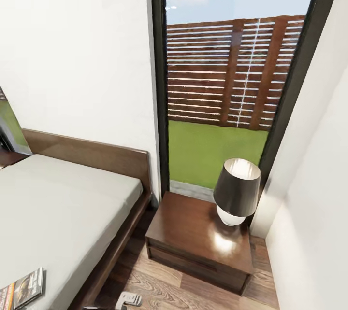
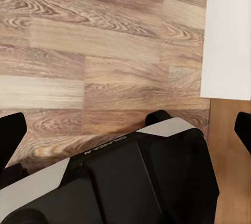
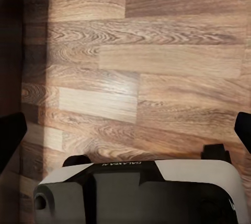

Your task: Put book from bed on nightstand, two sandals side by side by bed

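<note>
Left gripper (image 2: pixel 125 130): in the left wrist view its two dark fingertips stand at the far sides of the picture, so it is spread wide and holds nothing. It hangs over the wood floor (image 2: pixel 94 51) and over the robot's own black and silver base (image 2: pixel 130 182). This looks like a carrying posture for driving, not for reaching.

Right gripper (image 3: pixel 125 130): the same, fingertips far apart, empty, pointing down at the floor and the base.

Book (image 1: pixel 21 289): it lies flat on the mattress near the bed's close edge, at the lower left corner of the head view, partly cut by the picture edge. It is not yet moved, and it seems the nearest thing to pick.

Bed (image 1: pixel 63 204): pale mattress in a dark wooden frame, with the headboard against the white wall.

Nightstand (image 1: pixel 188 232): low dark cabinet just beside the bed, in the corner under the window. The front part of its glossy top is bare, so there the book probably can go.

Lamp (image 1: pixel 236 191): it stands on the back right part of the nightstand top. The book should be put away from it so that the arm does not knock it.

Window (image 1: pixel 222 73): tall, dark frame, with grass and a wooden fence outside.
</note>
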Robot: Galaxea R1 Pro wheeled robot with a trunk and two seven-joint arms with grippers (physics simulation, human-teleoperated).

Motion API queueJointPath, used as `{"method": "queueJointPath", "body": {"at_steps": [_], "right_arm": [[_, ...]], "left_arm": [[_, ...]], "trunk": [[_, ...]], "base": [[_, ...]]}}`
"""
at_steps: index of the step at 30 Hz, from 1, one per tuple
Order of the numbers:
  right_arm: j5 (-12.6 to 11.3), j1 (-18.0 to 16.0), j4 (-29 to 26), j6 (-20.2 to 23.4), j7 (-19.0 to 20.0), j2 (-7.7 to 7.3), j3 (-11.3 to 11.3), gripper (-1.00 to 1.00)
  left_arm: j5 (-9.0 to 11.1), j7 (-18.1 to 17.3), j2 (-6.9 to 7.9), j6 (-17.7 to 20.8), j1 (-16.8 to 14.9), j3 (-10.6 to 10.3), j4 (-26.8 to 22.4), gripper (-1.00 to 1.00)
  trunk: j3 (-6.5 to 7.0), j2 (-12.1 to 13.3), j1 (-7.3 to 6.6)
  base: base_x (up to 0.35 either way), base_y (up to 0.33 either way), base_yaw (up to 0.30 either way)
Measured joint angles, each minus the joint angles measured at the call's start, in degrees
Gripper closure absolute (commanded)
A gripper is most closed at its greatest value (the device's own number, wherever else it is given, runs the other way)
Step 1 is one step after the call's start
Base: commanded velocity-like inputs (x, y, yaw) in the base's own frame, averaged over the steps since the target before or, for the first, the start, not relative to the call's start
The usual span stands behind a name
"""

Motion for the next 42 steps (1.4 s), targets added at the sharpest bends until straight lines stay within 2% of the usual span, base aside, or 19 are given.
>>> {"method": "queueJointPath", "body": {"at_steps": [22,42], "right_arm": [[0.0,0.0,0.0,0.0,0.0,0.00,0.0,-1.00],[0.0,0.0,0.0,0.0,0.1,-0.01,0.0,-1.00]], "left_arm": [[0.0,0.0,0.00,0.0,0.0,0.0,0.0,-1.00],[0.0,0.0,-0.01,0.0,0.0,0.0,0.0,-1.00]], "trunk": [[0.00,0.0,0.00],[0.00,0.0,0.00]], "base": [[0.000,0.000,0.282],[0.112,0.000,0.019]]}}
